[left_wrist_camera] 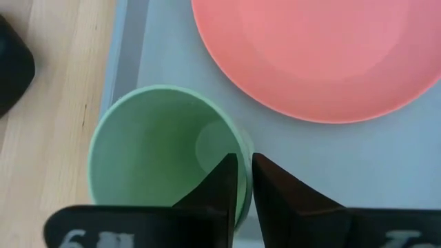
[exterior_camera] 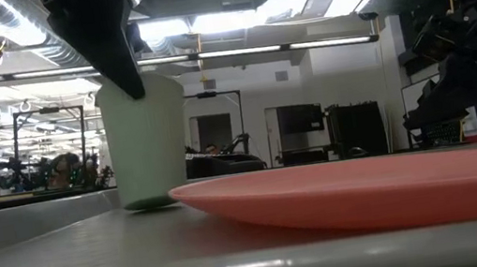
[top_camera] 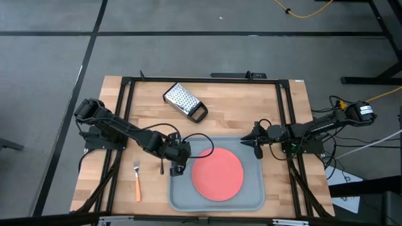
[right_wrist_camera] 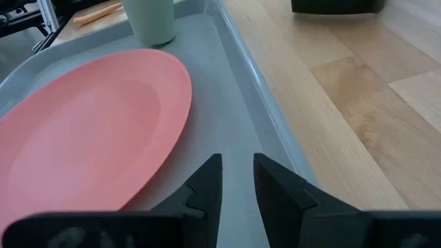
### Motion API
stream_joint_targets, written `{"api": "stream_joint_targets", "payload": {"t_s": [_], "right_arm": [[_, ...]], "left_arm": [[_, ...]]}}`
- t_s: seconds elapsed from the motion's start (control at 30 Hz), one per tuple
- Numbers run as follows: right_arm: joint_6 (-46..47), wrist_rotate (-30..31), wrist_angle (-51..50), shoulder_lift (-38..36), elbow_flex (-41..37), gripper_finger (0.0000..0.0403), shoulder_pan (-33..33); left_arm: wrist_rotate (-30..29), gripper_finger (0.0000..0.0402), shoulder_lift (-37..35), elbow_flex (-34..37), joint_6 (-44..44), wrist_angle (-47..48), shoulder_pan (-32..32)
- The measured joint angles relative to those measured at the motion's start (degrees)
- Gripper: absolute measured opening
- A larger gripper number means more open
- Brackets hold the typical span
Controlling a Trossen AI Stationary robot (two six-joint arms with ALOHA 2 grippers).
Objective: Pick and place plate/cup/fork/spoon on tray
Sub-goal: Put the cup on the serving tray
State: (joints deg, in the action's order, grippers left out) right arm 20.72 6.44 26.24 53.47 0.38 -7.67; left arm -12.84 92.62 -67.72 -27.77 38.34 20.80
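The plate point(top_camera: 217, 175) lies on the tray point(top_camera: 251, 202); left gripper point(top_camera: 176, 164) apparently over the tray's left edge.

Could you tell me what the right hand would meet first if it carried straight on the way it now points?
Probably the tray floor just ahead of the right hand, then the plate; depth is hard to judge.

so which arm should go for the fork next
Left, probably. The fork lies on the table off the tray's left side, close to the left gripper, which is at the cup there. The right gripper sits across the plate.
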Motion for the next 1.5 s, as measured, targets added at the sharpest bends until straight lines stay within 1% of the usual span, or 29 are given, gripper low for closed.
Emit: {"api": "stream_joint_targets", "payload": {"t_s": [0.4, 0.73, 1.13, 1.37, 1.5], "right_arm": [[-0.01, 0.0, -0.04, 0.0, 0.0, 0.0088, 0.01], [0.03, 0.0, -0.73, 0.0, 0.0, 0.0088, 0.01], [0.04, -0.01, -0.87, 0.02, 0.0, 0.0088, 0.0], [0.07, -0.02, -0.87, 0.02, 0.0, 0.0088, 0.01], [0.23, -0.02, -0.87, 0.02, 0.0, 0.0088, 0.0]], "left_arm": [[0.04, 0.0087, 0.0, 0.0, -0.05, 0.13, 0.0], [0.98, 0.0094, -0.04, 0.0, -0.33, -0.32, 0.04], [-3.74, 0.0117, -0.04, 0.0, -0.54, -0.48, 2.31], [-4.71, 0.0128, -0.82, 0.02, -1.7, -0.43, 2.65], [-5.65, 0.0128, -0.85, -2.34, -1.33, 2.39, 2.83]]}}
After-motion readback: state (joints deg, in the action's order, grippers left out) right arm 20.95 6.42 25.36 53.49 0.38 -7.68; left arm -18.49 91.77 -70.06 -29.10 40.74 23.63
